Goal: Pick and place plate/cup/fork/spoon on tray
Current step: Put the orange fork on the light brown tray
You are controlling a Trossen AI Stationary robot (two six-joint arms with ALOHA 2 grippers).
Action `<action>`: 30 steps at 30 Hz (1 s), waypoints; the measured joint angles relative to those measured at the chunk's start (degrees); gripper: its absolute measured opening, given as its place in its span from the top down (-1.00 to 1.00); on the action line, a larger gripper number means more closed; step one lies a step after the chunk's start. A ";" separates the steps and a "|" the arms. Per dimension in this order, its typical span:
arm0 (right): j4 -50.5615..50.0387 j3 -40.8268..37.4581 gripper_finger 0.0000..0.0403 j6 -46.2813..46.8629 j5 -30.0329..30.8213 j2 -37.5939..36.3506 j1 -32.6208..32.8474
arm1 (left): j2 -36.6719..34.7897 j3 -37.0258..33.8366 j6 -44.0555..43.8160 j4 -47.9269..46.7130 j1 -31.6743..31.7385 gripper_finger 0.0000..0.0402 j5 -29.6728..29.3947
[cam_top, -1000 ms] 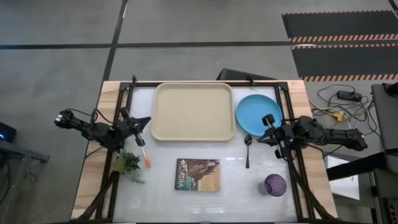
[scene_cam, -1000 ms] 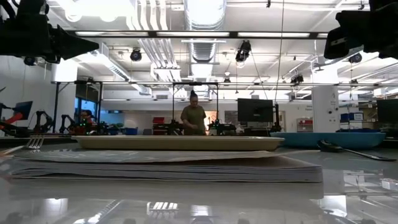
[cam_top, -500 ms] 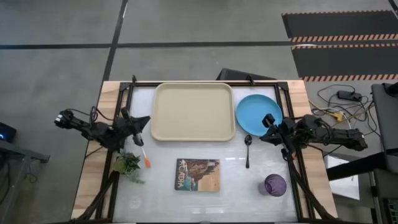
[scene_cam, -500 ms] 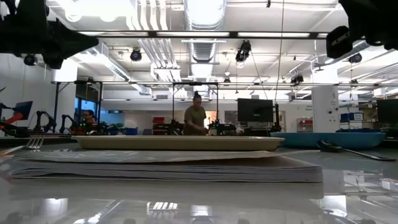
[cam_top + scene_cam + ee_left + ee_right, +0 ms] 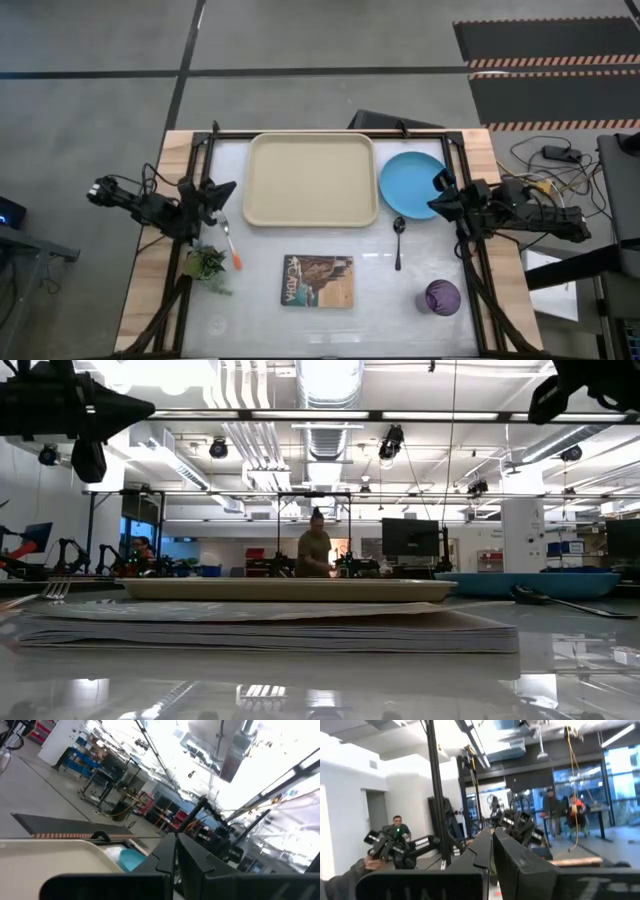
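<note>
The beige tray (image 5: 311,180) lies at the table's far middle. The light-blue plate (image 5: 410,178) lies flat just right of it. The dark spoon (image 5: 398,240) lies on the table near the plate. The purple cup (image 5: 442,297) stands at the near right. The fork (image 5: 231,245), with its orange handle end, lies at the left. My left gripper (image 5: 228,188) hovers shut and empty left of the tray, far of the fork. My right gripper (image 5: 436,200) hovers shut and empty at the plate's right near rim.
A picture-covered book (image 5: 318,280) lies near the table's front middle. A small green plant (image 5: 205,265) sits at the near left beside the fork. A dark frame rail (image 5: 330,132) runs round the table. People stand in the room beyond the table.
Both grippers have risen, both staying shut. My left gripper has turned without moving across the table. My right gripper has gone toward the right edge, away from the spoon. No object has moved.
</note>
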 joint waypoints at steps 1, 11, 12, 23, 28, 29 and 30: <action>0.34 0.15 0.96 -0.50 -0.02 0.00 0.00 | 0.48 0.00 -0.28 0.78 0.00 1.00 0.00; 4.37 0.78 0.96 -5.88 0.75 0.00 0.00 | 14.44 6.41 -6.48 1.52 0.02 1.00 -4.96; 4.39 1.02 0.96 -6.38 0.81 0.00 -0.02 | 16.70 7.48 -7.34 1.55 0.02 1.00 -5.82; 4.32 2.54 0.96 -14.04 5.81 0.00 -0.02 | 38.56 22.62 -26.10 -10.79 0.02 1.00 -6.90; 4.26 3.41 0.96 -18.32 9.60 0.00 -0.02 | 44.79 31.92 -42.68 -31.29 0.02 1.00 -3.25; 4.19 3.65 0.96 -19.07 9.75 0.00 -0.02 | 45.67 34.09 -46.86 -35.92 0.02 1.00 -2.15; 4.24 3.87 0.96 -19.69 9.72 0.02 -0.02 | 46.68 35.97 -51.07 -41.25 0.03 1.00 -0.93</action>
